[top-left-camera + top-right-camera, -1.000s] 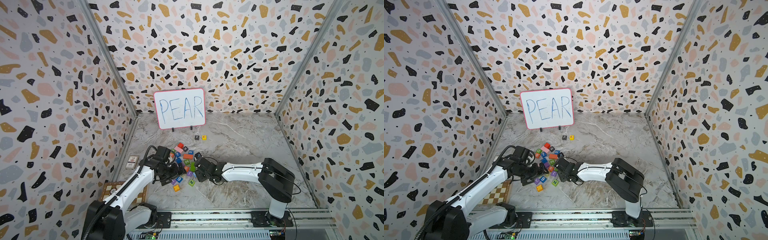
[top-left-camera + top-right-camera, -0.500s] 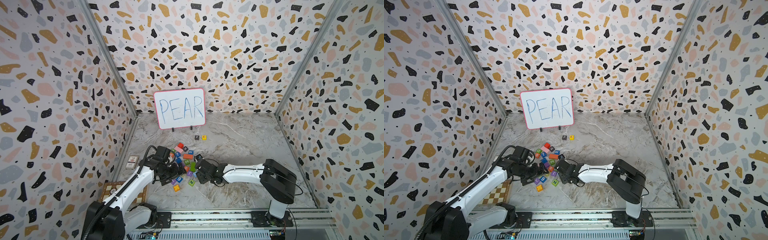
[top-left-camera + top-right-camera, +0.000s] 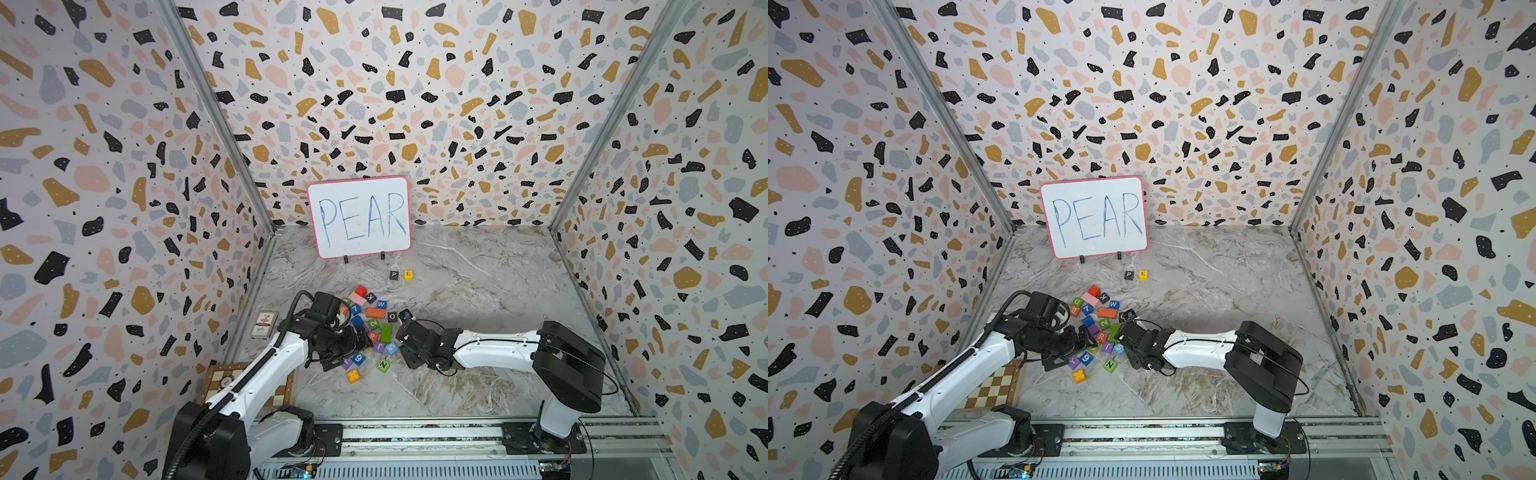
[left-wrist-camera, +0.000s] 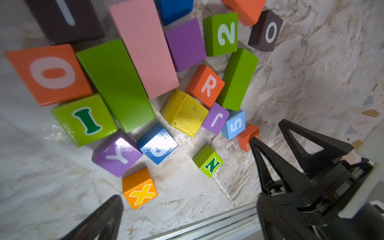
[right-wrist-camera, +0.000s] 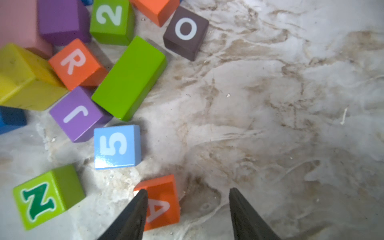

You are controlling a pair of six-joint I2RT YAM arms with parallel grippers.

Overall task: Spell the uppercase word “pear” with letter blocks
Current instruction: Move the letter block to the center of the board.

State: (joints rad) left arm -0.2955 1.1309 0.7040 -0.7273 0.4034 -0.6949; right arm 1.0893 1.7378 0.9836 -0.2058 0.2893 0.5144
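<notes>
Open surface (image 3: 478, 291) stretches right of the pile (image 3: 376, 313) and past the E block (image 3: 408, 274), which sits beside the P block (image 3: 394, 274) near the whiteboard (image 3: 359, 218). The A block (image 5: 164, 199) lies face up, apex toward the gap of the right tool (image 5: 187, 192), whose half-open jaws straddle one edge, gripping nothing. The left tool (image 3: 349, 351) gapes wide, empty, over the pile.

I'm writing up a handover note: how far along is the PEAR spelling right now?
Done: the P block and E block stand side by side before the whiteboard. In hand: the right claw is open at the A block, one finger over its edge, not yet gripping. Left: placing A after E, then fetching the R block, crowded by others in the pile.
</notes>
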